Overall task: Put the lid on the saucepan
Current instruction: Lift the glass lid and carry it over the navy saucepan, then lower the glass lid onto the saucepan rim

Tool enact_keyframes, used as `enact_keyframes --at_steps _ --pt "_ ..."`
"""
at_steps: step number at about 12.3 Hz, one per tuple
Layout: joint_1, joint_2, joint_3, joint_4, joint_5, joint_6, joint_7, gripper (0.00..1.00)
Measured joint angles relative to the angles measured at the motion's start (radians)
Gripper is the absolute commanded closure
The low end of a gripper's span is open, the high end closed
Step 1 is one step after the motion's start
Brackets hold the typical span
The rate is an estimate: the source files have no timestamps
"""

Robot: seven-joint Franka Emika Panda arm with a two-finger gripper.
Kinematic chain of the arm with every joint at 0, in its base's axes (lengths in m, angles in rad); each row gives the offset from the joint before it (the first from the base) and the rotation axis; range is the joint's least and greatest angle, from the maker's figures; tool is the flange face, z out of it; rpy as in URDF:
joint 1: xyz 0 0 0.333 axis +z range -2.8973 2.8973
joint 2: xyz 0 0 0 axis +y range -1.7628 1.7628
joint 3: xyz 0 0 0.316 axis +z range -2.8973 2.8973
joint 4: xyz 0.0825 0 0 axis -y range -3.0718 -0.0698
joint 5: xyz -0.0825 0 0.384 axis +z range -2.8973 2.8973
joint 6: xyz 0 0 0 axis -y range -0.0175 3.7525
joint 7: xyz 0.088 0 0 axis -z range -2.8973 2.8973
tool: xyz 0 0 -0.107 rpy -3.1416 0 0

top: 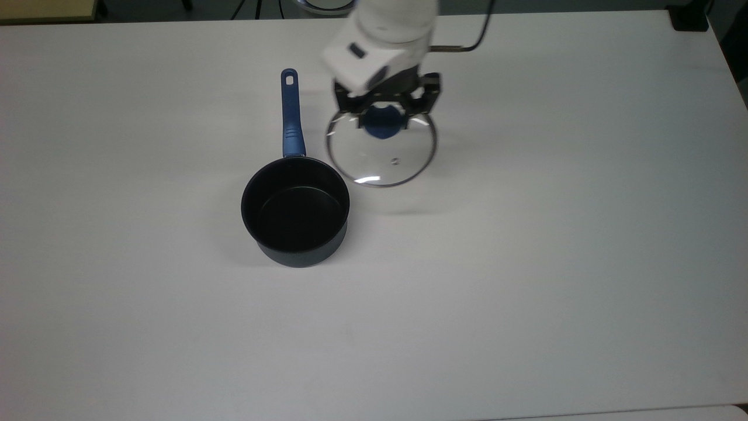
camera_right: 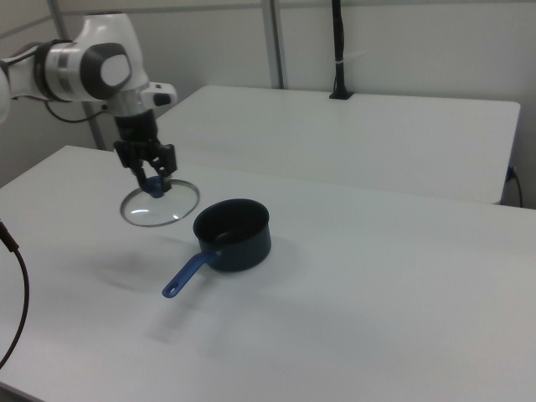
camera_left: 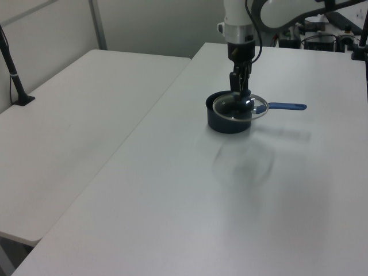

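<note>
Lid airborne in tool

In the top view the gripper covers the upper half of the lid's blue knob, and the arm runs off the top edge. In the left view the lid overlaps the saucepan, masking its rim and the handle's root; the steam hole is too small to make out there. In the right view the arm is cut by the right view's left edge.
</note>
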Motion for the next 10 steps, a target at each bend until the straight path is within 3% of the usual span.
enact_keyframes --at_steps 7,10 --pt "-0.138 0.014 -0.001 0.005 -0.002 0.003 -0.084 0.65" --pt "-0.177 0.067 -0.001 0.057 -0.002 0.012 -0.087 0.65"
